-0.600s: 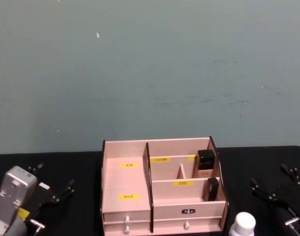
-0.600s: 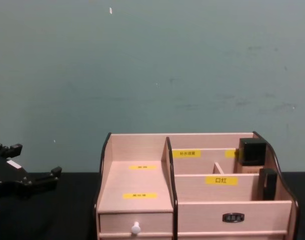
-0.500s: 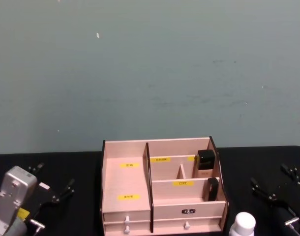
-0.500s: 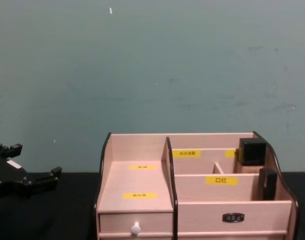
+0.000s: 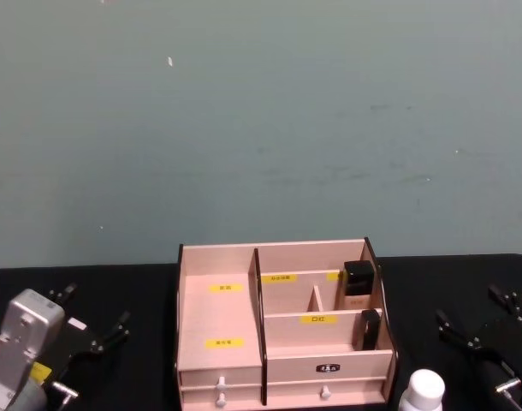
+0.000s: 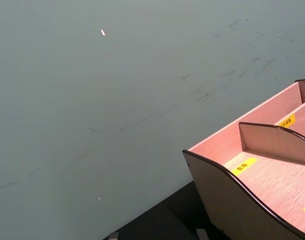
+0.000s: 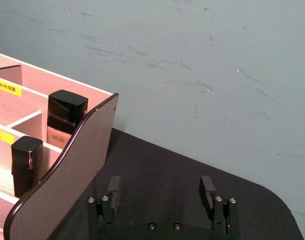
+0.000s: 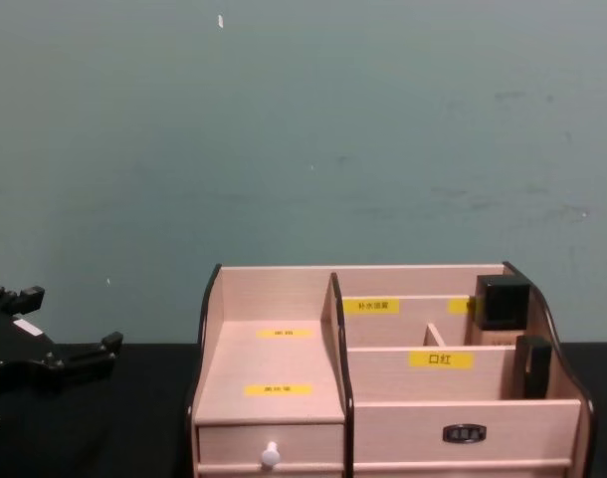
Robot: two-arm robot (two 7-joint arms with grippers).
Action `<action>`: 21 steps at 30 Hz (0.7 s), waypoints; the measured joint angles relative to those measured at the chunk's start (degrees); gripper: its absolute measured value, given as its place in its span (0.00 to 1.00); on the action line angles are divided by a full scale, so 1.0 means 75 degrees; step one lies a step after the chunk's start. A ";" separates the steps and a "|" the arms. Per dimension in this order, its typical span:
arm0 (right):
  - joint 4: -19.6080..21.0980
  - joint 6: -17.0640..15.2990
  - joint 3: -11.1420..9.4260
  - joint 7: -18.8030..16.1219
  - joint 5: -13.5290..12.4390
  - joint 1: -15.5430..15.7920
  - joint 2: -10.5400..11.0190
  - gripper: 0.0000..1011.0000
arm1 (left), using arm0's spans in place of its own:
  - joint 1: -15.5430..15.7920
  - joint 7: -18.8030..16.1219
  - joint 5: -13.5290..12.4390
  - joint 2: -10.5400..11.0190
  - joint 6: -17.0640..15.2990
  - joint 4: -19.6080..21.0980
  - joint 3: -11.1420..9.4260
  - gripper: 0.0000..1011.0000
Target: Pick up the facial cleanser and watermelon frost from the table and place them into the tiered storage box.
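The tiered storage box (image 5: 220, 261) stands at the table's middle, light wood with dark edges, yellow labels and three white-knobbed drawers; it also shows in the chest view (image 8: 274, 294) and both wrist views (image 6: 227, 200) (image 7: 77, 160). A white bottle top (image 5: 421, 390) pokes up at the near right edge; I cannot tell whether it is the facial cleanser. The watermelon frost is out of view. My left gripper (image 5: 97, 308) (image 8: 65, 321) hovers open and empty left of the box. On the other side, my right gripper (image 5: 473, 310) (image 7: 160, 187) is open and empty too.
Two black-capped items (image 5: 358, 276) (image 5: 370, 328) stand in the box's right-hand compartments, seen close in the right wrist view (image 7: 66, 111) (image 7: 26, 157). The black tabletop (image 7: 192, 170) ends at a grey-green wall (image 5: 261, 128) just behind the box.
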State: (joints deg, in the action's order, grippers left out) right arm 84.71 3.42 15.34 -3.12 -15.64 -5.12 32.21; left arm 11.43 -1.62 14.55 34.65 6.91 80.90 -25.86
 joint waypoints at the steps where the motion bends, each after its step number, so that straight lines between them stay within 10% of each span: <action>1: 0.0000 0.0000 0.0000 0.0000 0.0000 0.0000 0.0000 0.99 | 0.0000 0.0000 0.0000 0.0000 0.0000 0.0000 0.0000 0.99; 21: 0.0000 0.0000 0.0000 0.0000 0.0000 0.0000 0.0000 0.99 | 0.0000 0.0000 0.0000 0.0000 0.0000 0.0000 0.0000 0.99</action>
State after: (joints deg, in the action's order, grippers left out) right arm 84.71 3.42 15.33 -3.12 -15.64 -5.12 32.21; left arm 11.43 -1.62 14.55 34.65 6.91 80.90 -25.86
